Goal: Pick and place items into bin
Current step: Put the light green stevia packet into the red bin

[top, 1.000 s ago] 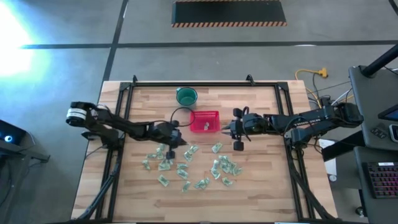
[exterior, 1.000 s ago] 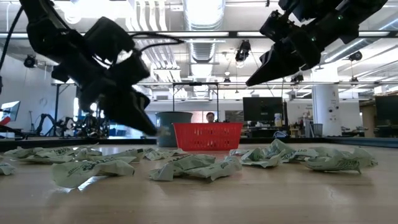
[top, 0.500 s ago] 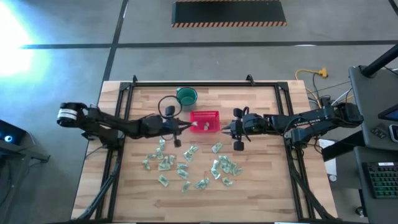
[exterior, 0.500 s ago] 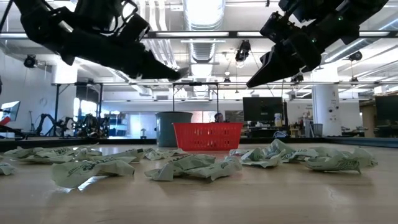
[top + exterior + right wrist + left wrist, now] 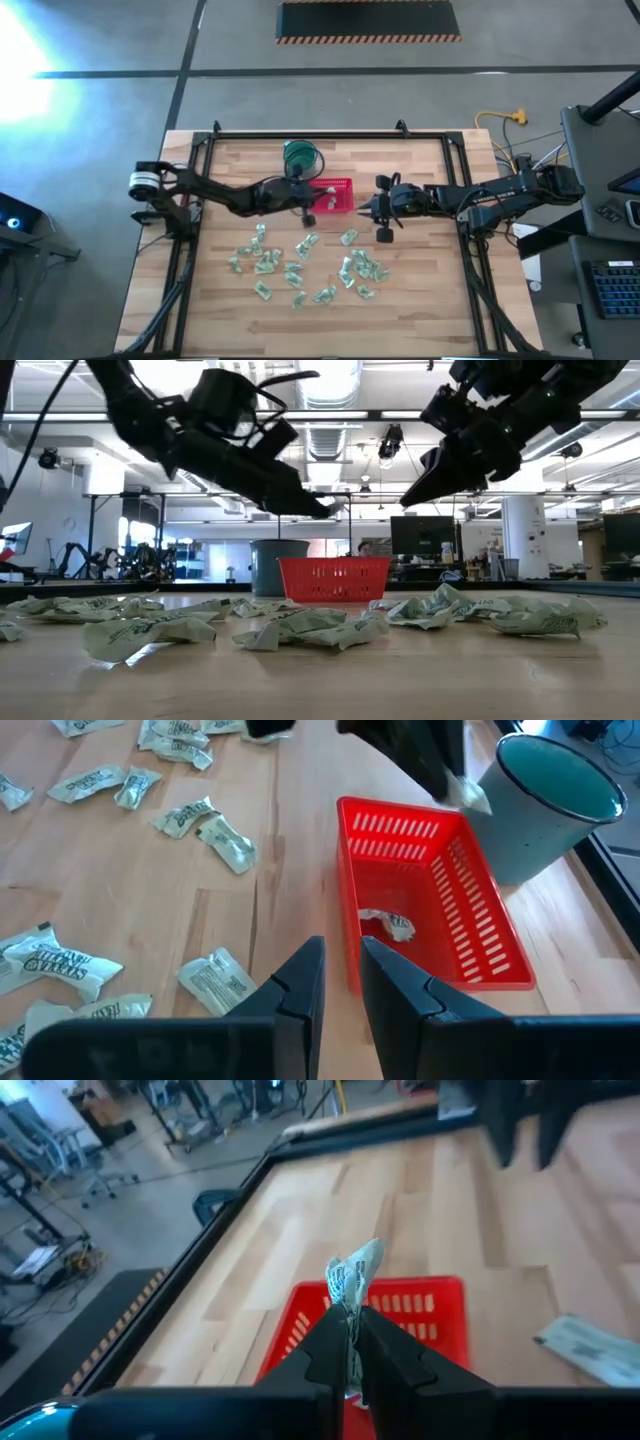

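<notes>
My left gripper is shut on one pale green-and-white wrapped piece and hangs above the left side of the red mesh basket. In the low view the gripper is well above the basket. One piece lies on the basket's floor. Several more pieces lie scattered on the wood nearer the front edge. My right gripper hovers just right of the basket, its fingers a narrow gap apart with nothing between them. My left gripper pinches the piece by its lower end between its two fingertips. The fingers come from the table's left, slanting a little downward. The rest of the wrapper sticks out past the fingertips, lifted clear, over the basket's middle.
A round dark green cup stands just beyond the basket toward the far edge, close to the left arm. A black frame runs round the tabletop. Bare wood lies at the far right and near the front edge.
My left gripper has risen from the scattered pieces with one piece between its fingers. It has travelled toward the table's right and far edges to above the basket's left side, tipping from steeply downward to nearly level. The right arm has kept still.
</notes>
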`<state>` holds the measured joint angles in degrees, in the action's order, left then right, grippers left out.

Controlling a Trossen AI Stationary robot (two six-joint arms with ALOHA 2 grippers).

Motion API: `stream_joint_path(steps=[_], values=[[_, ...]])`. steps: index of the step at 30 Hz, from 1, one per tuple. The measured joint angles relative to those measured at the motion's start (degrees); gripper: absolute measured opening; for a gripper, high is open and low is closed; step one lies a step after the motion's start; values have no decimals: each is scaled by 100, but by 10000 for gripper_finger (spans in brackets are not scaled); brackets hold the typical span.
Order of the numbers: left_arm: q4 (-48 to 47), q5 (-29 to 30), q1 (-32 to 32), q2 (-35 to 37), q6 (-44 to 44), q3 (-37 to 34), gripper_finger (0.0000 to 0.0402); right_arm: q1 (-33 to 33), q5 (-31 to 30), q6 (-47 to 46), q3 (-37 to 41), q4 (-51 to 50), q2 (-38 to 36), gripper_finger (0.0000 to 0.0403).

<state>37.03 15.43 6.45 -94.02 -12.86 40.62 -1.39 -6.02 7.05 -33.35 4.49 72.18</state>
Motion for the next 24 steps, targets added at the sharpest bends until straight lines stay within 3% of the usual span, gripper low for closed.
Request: stream_joint_path(steps=[7, 15, 21, 24], values=[[-1256, 7, 73, -23, -15, 501, 36, -1, 2, 0, 87, 2, 2, 57], [-1379, 5, 68, 90, 14, 542, 115, 0, 52, -451, 152, 19, 9, 57], [-1565, -18, -156, 463, 52, 498, 142, 32, 1276, -553, 156, 39, 11, 57], [-1955, -29, -336, 764, 52, 492, 143, 151, 1435, -559, 176, 52, 11, 57]])
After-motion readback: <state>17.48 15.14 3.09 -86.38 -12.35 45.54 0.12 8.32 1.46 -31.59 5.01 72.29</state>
